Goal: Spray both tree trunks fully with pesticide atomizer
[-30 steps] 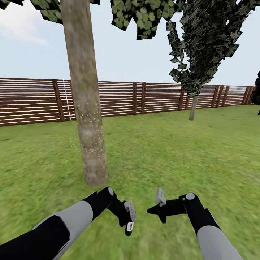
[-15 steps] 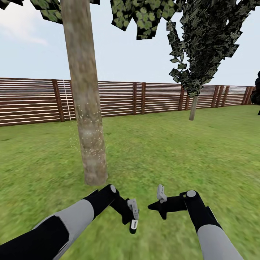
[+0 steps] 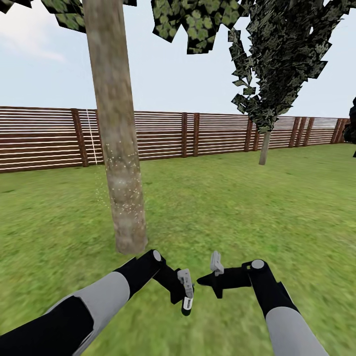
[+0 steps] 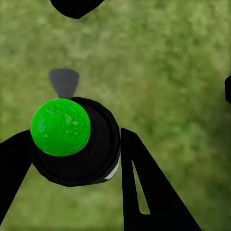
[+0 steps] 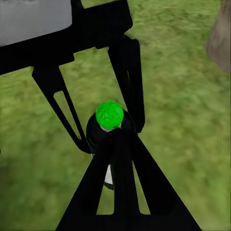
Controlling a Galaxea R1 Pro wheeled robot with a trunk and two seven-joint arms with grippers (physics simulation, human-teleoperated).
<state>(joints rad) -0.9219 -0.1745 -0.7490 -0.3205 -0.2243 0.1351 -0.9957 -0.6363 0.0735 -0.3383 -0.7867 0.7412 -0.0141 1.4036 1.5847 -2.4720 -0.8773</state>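
At lower centre of the head view, the pesticide atomizer (image 3: 187, 303) hangs above the floor (image 3: 222, 207), gripped in my left gripper (image 3: 185, 292). Its black body with a pale label points down toward the grass. In the left wrist view the round green cap (image 4: 60, 127) faces the camera. My two black fingers (image 4: 144, 187) are closed against opposite sides of the barrel, and a grey wedge-shaped part (image 4: 64, 82), perhaps the nozzle, projects beyond it.

Handling, as I judge it: the sprayer is small, rigid and probably light. The smooth round barrel could twist or slip between flat fingers. The best hold is across the middle of the barrel, below the cap, with the nozzle side left free.

My right gripper (image 3: 203, 280) lies just beside the left, its tip aimed at the sprayer. The fingers appear drawn together to a point, with nothing held. From the right wrist view I cannot tell whether that tip touches the barrel.

The nearest tree trunk (image 3: 116, 148) rises left of centre, close ahead of my left arm. Pale specks are scattered over its lower part, and the upper part looks bare. A thinner tree (image 3: 265, 147) stands at right, near the slatted fence (image 3: 44, 138).
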